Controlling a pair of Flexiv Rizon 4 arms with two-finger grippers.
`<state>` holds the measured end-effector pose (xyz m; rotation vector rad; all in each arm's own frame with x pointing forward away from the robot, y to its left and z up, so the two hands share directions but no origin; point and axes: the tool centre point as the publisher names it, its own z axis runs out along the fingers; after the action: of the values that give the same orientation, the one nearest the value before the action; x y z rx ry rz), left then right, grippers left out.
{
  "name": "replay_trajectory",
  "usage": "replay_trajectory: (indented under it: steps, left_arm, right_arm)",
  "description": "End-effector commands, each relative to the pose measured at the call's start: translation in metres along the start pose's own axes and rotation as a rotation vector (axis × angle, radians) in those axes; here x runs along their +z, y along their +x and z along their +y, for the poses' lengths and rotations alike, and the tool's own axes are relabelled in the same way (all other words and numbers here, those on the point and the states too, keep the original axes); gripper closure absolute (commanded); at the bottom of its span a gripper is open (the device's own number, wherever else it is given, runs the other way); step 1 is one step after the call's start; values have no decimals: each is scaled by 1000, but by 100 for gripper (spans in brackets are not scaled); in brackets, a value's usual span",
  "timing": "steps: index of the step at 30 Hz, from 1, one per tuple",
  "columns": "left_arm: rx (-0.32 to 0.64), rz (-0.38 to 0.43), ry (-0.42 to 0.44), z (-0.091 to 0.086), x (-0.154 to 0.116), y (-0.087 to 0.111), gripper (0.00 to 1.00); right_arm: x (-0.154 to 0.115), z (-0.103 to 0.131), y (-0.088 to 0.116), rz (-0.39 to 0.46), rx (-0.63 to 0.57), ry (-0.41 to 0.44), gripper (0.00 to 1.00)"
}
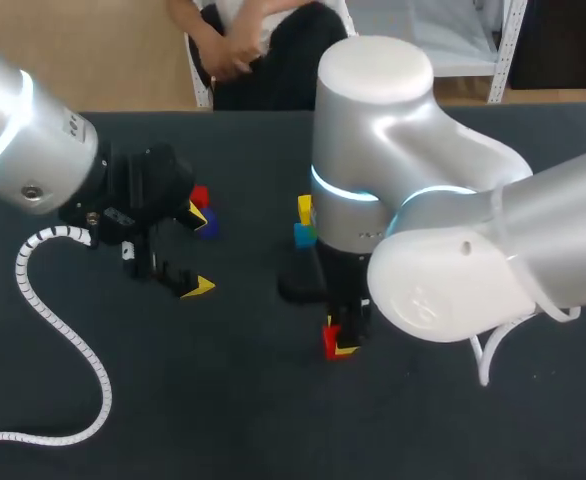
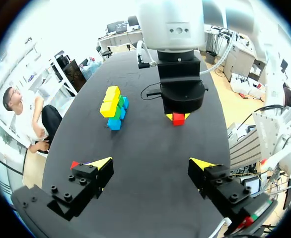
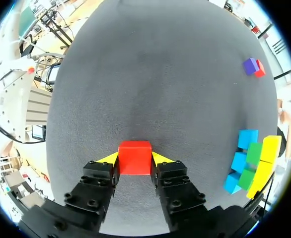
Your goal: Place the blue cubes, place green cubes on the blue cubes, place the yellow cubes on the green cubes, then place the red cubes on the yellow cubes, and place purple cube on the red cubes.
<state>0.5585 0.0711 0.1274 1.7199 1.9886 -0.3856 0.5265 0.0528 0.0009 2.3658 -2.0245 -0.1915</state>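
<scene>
Now the red cube (image 3: 134,154) sits low at the table, pinched between the right gripper's (image 2: 178,117) fingers, likely for lifting onto the yellow cubes (image 3: 270,148) nearby; the left gripper (image 2: 153,163) hangs spread, empty, beside the purple cube (image 3: 250,65)

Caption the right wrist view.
Right gripper shut on a red cube, with the blue-green-yellow stack off to its side.

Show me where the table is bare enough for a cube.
Bare: the stretch between the left gripper and the right gripper, and the table ahead of the held red cube. Crowded: around the stacked cubes and beside the purple cube.
</scene>
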Motion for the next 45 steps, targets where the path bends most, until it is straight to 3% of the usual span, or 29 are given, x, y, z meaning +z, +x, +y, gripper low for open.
replay_trajectory:
  steps: [1,15,28,38,45]
  left_arm:
    - [4,-7,3,0,-1,2,0]
    - [4,-7,3,0,-1,2,0]
    - [4,-7,3,0,-1,2,0]
    - [4,-7,3,0,-1,2,0]
    - [4,-7,3,0,-1,2,0]
  right_arm:
    - [-10,3,7,-15,9,27,100]
    - [-53,-25,39,3,54,124,100]
    - [-97,-61,43,-136,35,176,100]
    - [-125,-87,37,-67,-13,237,100]
    - [-131,-101,37,-30,-15,260,100]
